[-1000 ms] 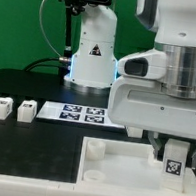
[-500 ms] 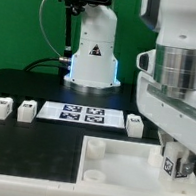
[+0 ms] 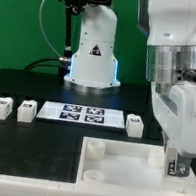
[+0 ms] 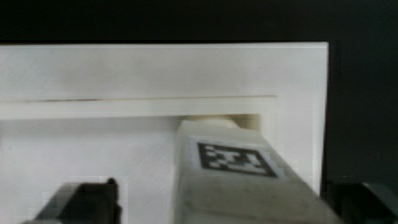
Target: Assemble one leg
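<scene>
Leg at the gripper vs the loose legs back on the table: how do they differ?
1. The leg at the gripper stands on end at a corner socket of the white tray-like piece; the three loose legs lie low.
2. The former sits between the fingers of the gripper; the latter sit untouched on the black table beside the marker board.
Shared: small white blocks.

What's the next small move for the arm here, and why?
Probably finish opening off the leg and turn the gripper back for a new grip. In the wrist view its tip already sits in the corner of the white tray-like piece, and the gripper straddles it, its fingers already opening.
</scene>
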Tool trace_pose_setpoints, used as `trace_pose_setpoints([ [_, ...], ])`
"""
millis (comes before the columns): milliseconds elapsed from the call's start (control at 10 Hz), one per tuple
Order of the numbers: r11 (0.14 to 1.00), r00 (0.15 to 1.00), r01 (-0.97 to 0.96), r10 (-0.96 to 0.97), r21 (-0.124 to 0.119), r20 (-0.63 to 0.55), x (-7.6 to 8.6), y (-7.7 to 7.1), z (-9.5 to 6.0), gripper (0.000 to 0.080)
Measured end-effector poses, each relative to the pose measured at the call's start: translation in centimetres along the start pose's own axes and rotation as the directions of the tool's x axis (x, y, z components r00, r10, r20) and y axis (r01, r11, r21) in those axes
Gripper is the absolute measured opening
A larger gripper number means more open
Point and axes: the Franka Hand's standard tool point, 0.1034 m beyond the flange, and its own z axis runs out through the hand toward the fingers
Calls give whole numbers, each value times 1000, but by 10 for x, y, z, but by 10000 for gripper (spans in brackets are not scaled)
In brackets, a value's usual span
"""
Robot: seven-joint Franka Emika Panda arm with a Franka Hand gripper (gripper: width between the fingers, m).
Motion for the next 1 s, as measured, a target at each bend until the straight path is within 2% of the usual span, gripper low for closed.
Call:
trace_pose_setpoints([
  [100, 986, 986, 165, -165, -2, -2, 1, 1, 0, 624],
  [200, 921, 921, 389, -389, -1, -2, 3, 0, -1, 644],
  [300, 850, 850, 526, -526, -3, -7, 2, -1, -1, 644],
  [600, 666, 665, 746, -746, -8, -7, 4, 0, 0, 649],
  [700, 544, 544, 839, -839, -12, -9, 4, 0, 0, 649],
  [900, 126, 126, 991, -992, -43, -10, 3, -1, -1, 649],
  [1000, 88, 88, 995, -996, -43, -10, 2, -2, -1, 649],
])
